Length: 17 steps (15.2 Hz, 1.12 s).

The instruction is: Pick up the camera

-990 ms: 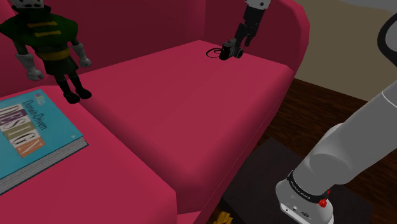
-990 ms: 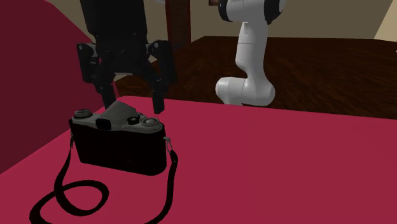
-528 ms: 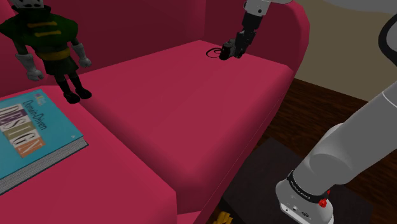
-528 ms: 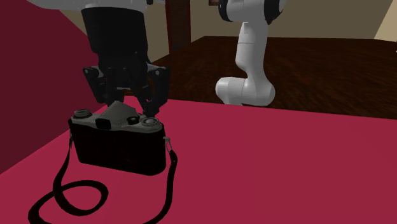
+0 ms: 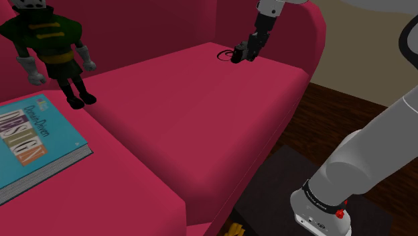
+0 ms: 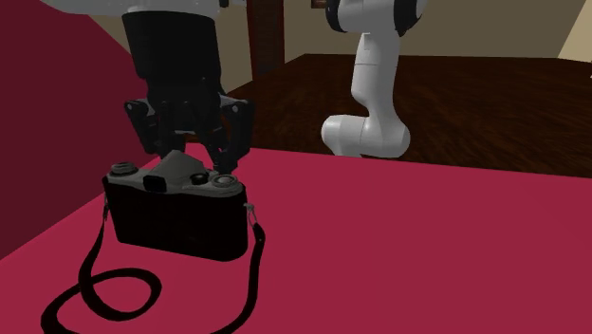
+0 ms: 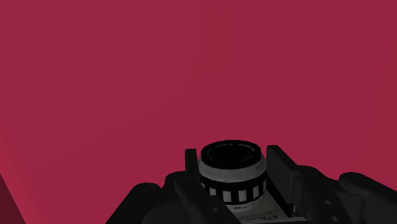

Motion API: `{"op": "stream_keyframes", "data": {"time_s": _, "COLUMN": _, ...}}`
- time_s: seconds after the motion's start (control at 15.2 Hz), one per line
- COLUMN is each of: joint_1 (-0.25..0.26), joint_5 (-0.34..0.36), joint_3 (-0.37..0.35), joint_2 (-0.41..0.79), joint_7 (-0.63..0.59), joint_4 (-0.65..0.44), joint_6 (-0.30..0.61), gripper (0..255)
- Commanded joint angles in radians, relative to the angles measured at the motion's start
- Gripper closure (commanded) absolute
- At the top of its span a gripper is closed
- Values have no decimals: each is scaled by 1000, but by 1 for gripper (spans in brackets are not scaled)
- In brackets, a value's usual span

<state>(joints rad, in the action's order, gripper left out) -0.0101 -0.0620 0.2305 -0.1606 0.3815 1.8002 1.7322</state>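
Note:
A black camera [image 5: 238, 55] with a silver-ringed lens [image 7: 232, 172] stands upright on the pink sofa seat [image 5: 174, 100], near its far corner by the armrest. Its black strap [image 6: 95, 285] loops on the cushion in front of it. My gripper [image 6: 190, 142] reaches down behind the camera body [image 6: 175, 213], on the lens side. In the wrist view the gripper [image 7: 233, 156] has its two black fingers pressed against either side of the lens barrel, shut on it. The camera still rests on the cushion.
A doll in green [image 5: 50, 47] stands against the sofa back at the shoulder view's left, with a large book [image 5: 30, 137] lying below it. The pink armrest [image 5: 301, 27] rises beside the camera. Dark wood floor [image 6: 455, 95] and the arm's base [image 6: 365, 133] lie beyond the seat edge.
Since one second ago the gripper has dropped lower behind the camera and its fingers have drawn in onto the lens. Nothing has moved in the last half second.

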Motion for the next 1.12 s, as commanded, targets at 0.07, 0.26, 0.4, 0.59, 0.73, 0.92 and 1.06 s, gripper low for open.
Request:
{"op": "stream_keyframes", "data": {"time_s": 0.07, "joint_1": 0, "joint_5": 0, "joint_3": 0, "joint_2": 3, "joint_7": -2, "joint_4": -31, "joint_6": -28, "gripper": 255}}
{"op": "stream_keyframes", "data": {"time_s": 0.26, "joint_1": 1, "joint_5": -2, "joint_3": 1, "joint_2": 13, "joint_7": -3, "joint_4": -83, "joint_6": -70, "gripper": 255}}
{"op": "stream_keyframes", "data": {"time_s": 0.4, "joint_1": 1, "joint_5": -4, "joint_3": 2, "joint_2": 21, "joint_7": -4, "joint_4": -119, "joint_6": -98, "gripper": 255}}
{"op": "stream_keyframes", "data": {"time_s": 0.59, "joint_1": 0, "joint_5": -7, "joint_3": 3, "joint_2": 35, "joint_7": -5, "joint_4": -175, "joint_6": -142, "gripper": 255}}
{"op": "stream_keyframes", "data": {"time_s": 0.73, "joint_1": 0, "joint_5": -9, "joint_3": 4, "joint_2": 45, "joint_7": -6, "joint_4": -215, "joint_6": -171, "gripper": 255}}
{"op": "stream_keyframes", "data": {"time_s": 0.92, "joint_1": -1, "joint_5": -14, "joint_3": 7, "joint_2": 64, "joint_7": -6, "joint_4": -278, "joint_6": -216, "gripper": 255}}
{"op": "stream_keyframes", "data": {"time_s": 1.06, "joint_1": -1, "joint_5": -14, "joint_3": 7, "joint_2": 65, "joint_7": -6, "joint_4": -281, "joint_6": -218, "gripper": 255}}
